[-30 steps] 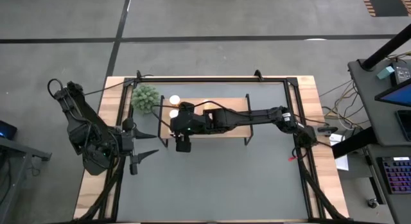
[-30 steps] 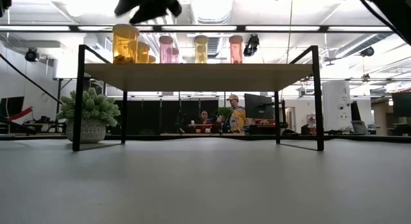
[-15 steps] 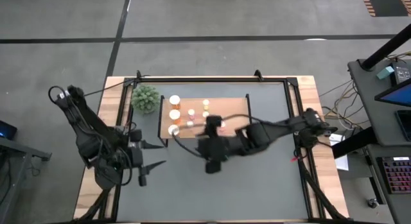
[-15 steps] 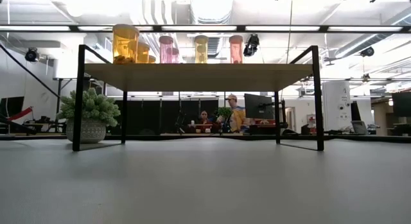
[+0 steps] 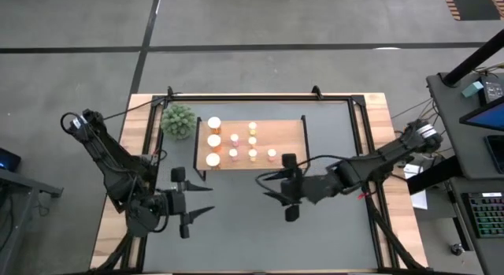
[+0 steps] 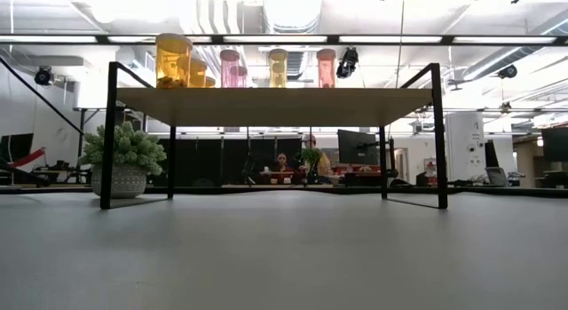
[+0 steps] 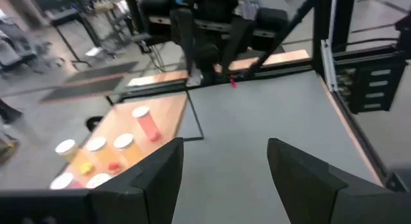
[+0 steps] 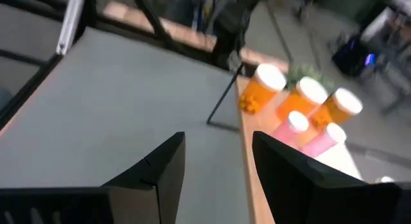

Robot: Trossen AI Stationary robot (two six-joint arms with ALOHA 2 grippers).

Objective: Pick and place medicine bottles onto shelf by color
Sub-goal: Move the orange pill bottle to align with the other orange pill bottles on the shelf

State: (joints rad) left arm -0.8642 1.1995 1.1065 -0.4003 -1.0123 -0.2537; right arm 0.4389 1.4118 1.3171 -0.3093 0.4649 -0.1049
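Nine white-capped medicine bottles (image 5: pixel 233 140), translucent orange, pink and yellow cylinders, stand on the pale-wood shelf (image 5: pixel 287 135) with thin black legs at the far side of the matte grey table (image 5: pixel 252 228). Both arms stretch well above bare table: left pincer (image 5: pixel 198 211) and right pincer (image 5: pixel 272 191) have fingers apart, empty.

The shelf (image 5: pixel 283 133) stands toward the rear of the bench (image 5: pixel 331 235). The medicine bottles (image 5: pixel 233 139) stand on the shelf, grouped over its left half. A potted plant (image 5: pixel 179 120) sits on the bench just left of the shelf. Left pincer (image 5: pixel 198 213) lies front-left of the shelf, right pincer (image 5: pixel 271 188) directly before it; both are apart from it.
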